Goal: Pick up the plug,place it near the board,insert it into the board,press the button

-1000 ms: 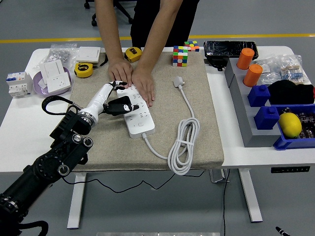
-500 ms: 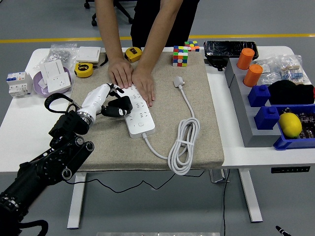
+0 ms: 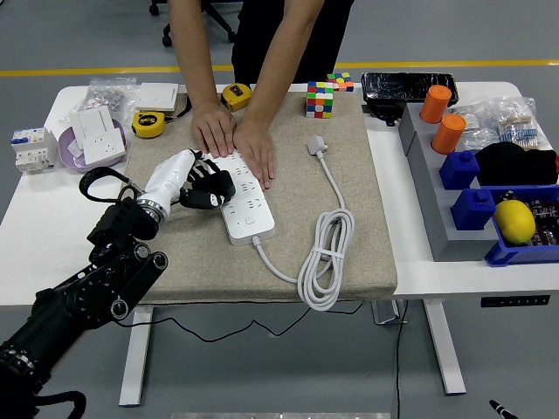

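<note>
A: Plug (image 3: 315, 145) lies on the mat (image 3: 349, 262), apart from the power strip (image 3: 243, 199).
B: Left hand (image 3: 194, 181): fingers curled, empty, at the strip's left edge. Person's hands (image 3: 234, 140) press its far end.

One power strip (image 3: 244, 199), one loose plug (image 3: 316, 145), two tape measures (image 3: 148, 124) (yellow, at eleven o'clock), two orange cylinders (image 3: 448, 133), two cubes (image 3: 320, 99), one lemon (image 3: 514, 221)
</note>
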{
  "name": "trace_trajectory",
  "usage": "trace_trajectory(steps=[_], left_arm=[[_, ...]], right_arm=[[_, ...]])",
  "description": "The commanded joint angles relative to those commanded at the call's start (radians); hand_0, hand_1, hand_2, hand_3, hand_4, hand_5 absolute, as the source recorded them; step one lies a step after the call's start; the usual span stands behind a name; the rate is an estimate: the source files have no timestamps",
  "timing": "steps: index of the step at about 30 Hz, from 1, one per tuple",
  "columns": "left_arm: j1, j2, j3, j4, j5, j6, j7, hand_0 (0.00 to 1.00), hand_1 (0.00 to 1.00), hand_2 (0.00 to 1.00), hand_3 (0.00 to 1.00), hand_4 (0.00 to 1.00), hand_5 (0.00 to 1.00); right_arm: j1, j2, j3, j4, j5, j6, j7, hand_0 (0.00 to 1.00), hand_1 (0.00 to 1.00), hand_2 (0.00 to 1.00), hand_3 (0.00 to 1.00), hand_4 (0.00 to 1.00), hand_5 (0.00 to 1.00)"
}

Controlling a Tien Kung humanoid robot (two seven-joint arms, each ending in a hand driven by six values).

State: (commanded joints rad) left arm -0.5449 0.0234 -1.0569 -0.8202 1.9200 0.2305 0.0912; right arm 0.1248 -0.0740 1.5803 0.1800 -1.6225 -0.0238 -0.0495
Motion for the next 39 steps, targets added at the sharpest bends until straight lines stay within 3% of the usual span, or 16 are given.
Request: trace_trajectory(steps=[1,6,7,22,29,33,39], left_arm=[[0.0,0.0,0.0,0.001,0.0,-0.002,0.001,0.42,0.378,0.355,0.484,0.717,0.139],[0.003,0.002,0.001,0.002,0.003,-0.013,0.006,0.42,0.378,0.355,0.484,0.717,0.139],[0.005,0.003,0.001,0.001,0.003,-0.015,0.006,0.412,0.331,0.335,0.451,0.682,0.13],[0.008,0.023,-0.012,-0.014,-0.007,-0.033,0.005,0.413,0.329,0.336,0.438,0.668,0.121],[0.007,0.041,-0.035,-0.055,0.002,-0.039,0.008,0.416,0.329,0.329,0.434,0.665,0.115],[0.008,0.057,-0.038,-0.091,0.008,-0.046,0.014,0.421,0.337,0.334,0.434,0.662,0.112],[0.016,0.109,-0.043,-0.141,0.046,-0.069,0.037,0.425,0.344,0.337,0.435,0.661,0.111]], right_arm=[[0.0,0.0,-0.001,0.0,0.0,0.0,0.0,0.854,0.811,0.782,0.8,0.998,0.846],[-0.001,0.0,-0.002,0.0,0.0,0.0,0.0,0.854,0.811,0.782,0.8,0.998,0.846],[-0.002,0.0,-0.001,0.0,-0.001,0.0,0.0,0.854,0.811,0.783,0.801,0.998,0.846],[-0.003,0.0,-0.003,0.0,0.002,-0.001,0.0,0.854,0.811,0.782,0.801,0.998,0.847],[-0.004,0.0,-0.002,0.0,0.004,-0.001,-0.001,0.854,0.811,0.784,0.801,0.998,0.849],[-0.005,0.0,-0.001,0.0,0.005,-0.002,-0.001,0.854,0.811,0.783,0.801,0.998,0.846],[-0.003,-0.001,0.002,0.0,0.008,-0.003,0.0,0.854,0.811,0.783,0.801,0.998,0.847]])
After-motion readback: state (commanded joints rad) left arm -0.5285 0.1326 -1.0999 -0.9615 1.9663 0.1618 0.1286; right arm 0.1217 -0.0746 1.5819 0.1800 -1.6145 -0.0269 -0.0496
